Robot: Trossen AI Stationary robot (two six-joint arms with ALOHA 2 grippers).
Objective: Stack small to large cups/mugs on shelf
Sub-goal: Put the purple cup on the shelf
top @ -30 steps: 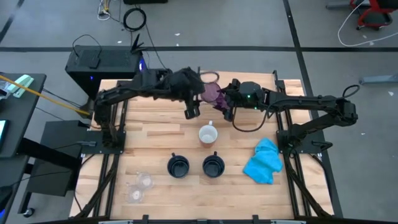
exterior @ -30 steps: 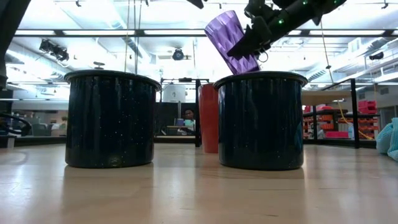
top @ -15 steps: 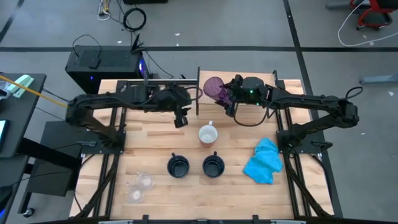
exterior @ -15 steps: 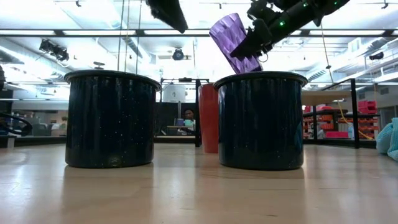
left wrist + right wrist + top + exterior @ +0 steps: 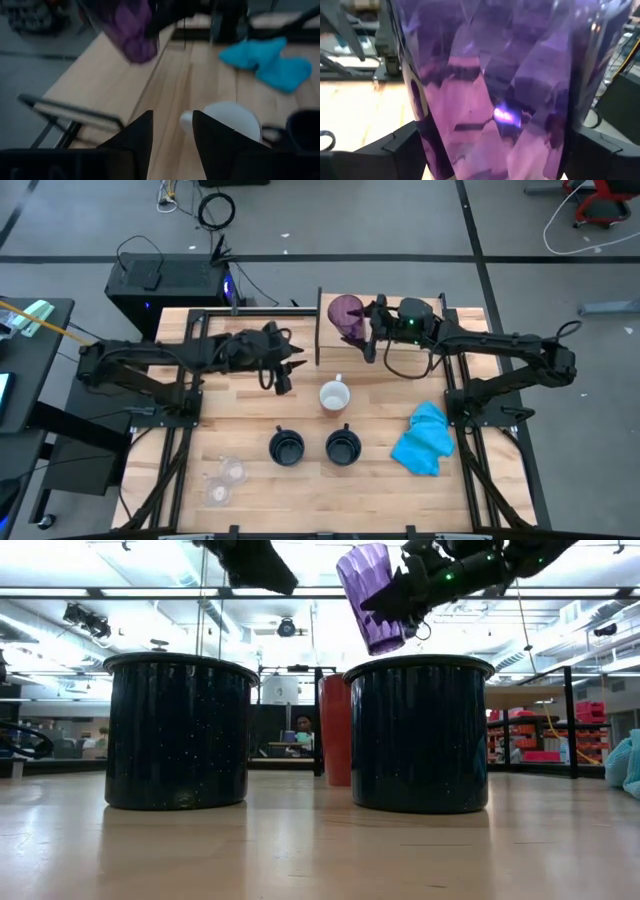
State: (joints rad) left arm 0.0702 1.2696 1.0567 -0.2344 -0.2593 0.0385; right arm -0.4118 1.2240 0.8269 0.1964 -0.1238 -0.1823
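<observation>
The wooden surface is carrying two dark mugs side by side near the middle, with the shelf sitting at its far edge. The right gripper is holding the purple tumbler aloft over the shelf — fingers clamped on its sides. The left gripper is hovering empty beside the white-lined mug, fingers narrowly parted.

tumbler: translucent purple plastic, faceted, glossy | navy mugs: speckled enamel (shiny) | tabletop: pale slatted wood, matt | cloth: soft blue fabric
</observation>
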